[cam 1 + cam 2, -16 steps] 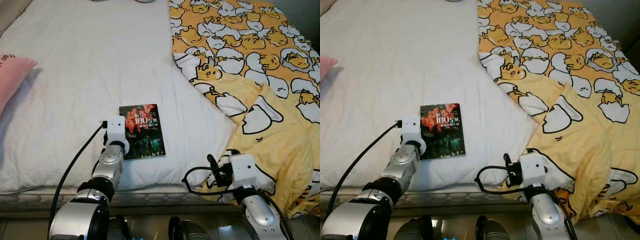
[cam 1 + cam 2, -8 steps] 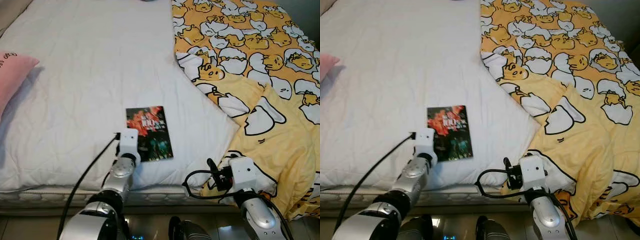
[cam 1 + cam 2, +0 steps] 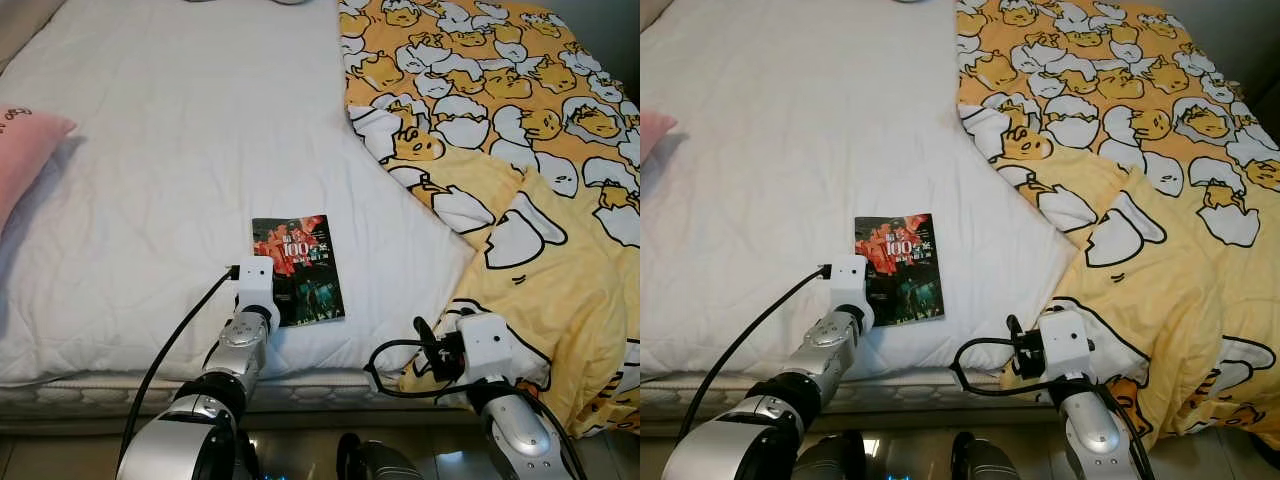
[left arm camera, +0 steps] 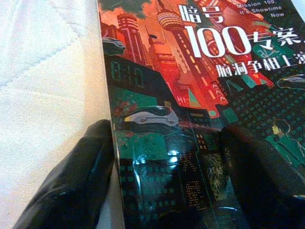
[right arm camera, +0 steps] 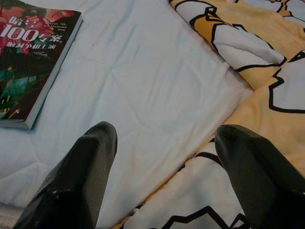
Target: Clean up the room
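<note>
The book (image 3: pixel 300 268) lies flat on the bed (image 3: pixel 150 150) — thin, stiff, glossy, likely slippery. The left gripper (image 4: pixel 167 162), jaws wide, straddles its near spine corner; the right gripper (image 5: pixel 167 167) hovers, jaws wide, empty.

A pink pillow (image 3: pixel 25 155), perhaps a cushion, lies at the mattress (image 3: pixel 180 130) edge.

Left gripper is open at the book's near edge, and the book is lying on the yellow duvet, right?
Not quite. The left gripper is open at the book's near edge, but the book lies on the white mattress, as the left eye view shows. The yellow duvet lies further to the robot's right.
</note>
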### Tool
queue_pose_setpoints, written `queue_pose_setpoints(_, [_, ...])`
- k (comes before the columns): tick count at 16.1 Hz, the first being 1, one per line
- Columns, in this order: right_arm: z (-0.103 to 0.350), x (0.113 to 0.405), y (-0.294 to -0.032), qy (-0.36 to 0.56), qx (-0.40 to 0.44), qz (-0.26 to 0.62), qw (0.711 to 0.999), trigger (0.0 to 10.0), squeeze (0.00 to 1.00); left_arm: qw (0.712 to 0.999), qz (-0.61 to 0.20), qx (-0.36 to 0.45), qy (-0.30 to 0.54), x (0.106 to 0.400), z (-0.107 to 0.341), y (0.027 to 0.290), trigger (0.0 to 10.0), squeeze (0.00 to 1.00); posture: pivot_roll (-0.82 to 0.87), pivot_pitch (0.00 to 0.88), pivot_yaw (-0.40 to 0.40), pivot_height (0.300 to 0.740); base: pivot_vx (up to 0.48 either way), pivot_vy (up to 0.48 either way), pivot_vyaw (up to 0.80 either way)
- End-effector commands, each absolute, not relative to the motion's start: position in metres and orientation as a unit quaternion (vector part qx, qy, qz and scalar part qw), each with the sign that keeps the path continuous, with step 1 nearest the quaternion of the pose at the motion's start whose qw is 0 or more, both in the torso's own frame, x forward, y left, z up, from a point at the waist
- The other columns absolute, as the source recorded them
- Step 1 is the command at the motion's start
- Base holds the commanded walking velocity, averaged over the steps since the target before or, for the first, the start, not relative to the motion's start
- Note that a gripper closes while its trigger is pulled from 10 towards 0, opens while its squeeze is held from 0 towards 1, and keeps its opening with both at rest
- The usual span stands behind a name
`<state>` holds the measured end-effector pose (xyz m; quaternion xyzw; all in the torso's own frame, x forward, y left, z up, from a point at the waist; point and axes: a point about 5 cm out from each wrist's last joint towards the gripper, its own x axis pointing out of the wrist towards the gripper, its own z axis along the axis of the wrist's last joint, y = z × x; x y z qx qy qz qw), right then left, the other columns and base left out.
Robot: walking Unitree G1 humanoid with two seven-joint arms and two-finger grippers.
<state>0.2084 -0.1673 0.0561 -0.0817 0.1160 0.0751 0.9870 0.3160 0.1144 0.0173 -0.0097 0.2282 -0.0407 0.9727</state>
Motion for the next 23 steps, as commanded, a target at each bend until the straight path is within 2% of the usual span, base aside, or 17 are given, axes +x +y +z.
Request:
queue_pose_setpoints(1, [0.055, 0.209, -0.17, 0.122, -0.083, 0.072, 0.986, 10.0, 0.0, 0.953, -0.047, 0.009, 0.299, 0.297, -0.007, 0.115, 0.0, 0.0, -0.14, 0.18, -0.084, 0.74, 0.0, 0.0, 0.0])
queue_pose_setpoints(4, [0.055, 0.21, -0.171, 0.12, -0.084, 0.072, 0.987, 10.0, 0.0, 0.952, -0.059, 0.038, 0.299, 0.294, -0.009, 0.117, 0.0, 0.0, -0.15, 0.171, -0.085, 0.74, 0.0, 0.0, 0.0])
queue_pose_setpoints(12, [0.054, 0.211, -0.169, 0.12, -0.082, 0.067, 0.987, 10.0, 0.0, 0.956, -0.075, 0.051, 0.279, 0.301, -0.002, 0.119, 0.0, 0.0, -0.14, 0.181, -0.072, 0.74, 0.0, 0.0, 0.0])
queue_pose_setpoints(19, [0.054, 0.214, -0.168, 0.115, -0.078, 0.061, 0.988, 10.0, 0.0, 0.964, -0.087, 0.015, 0.251, 0.312, 0.011, 0.115, 0.0, 0.0, -0.14, 0.181, -0.057, 0.74, 0.0, 0.0, 0.0])
queue_pose_setpoints(23, [0.053, 0.219, -0.166, 0.111, -0.075, 0.058, 0.989, 10.0, 0.0, 0.978, -0.1, -0.047, 0.176, 0.331, 0.038, 0.112, 0.0, 0.0, -0.13, 0.168, -0.045, 0.74, 0.0, 0.0, 0.0])
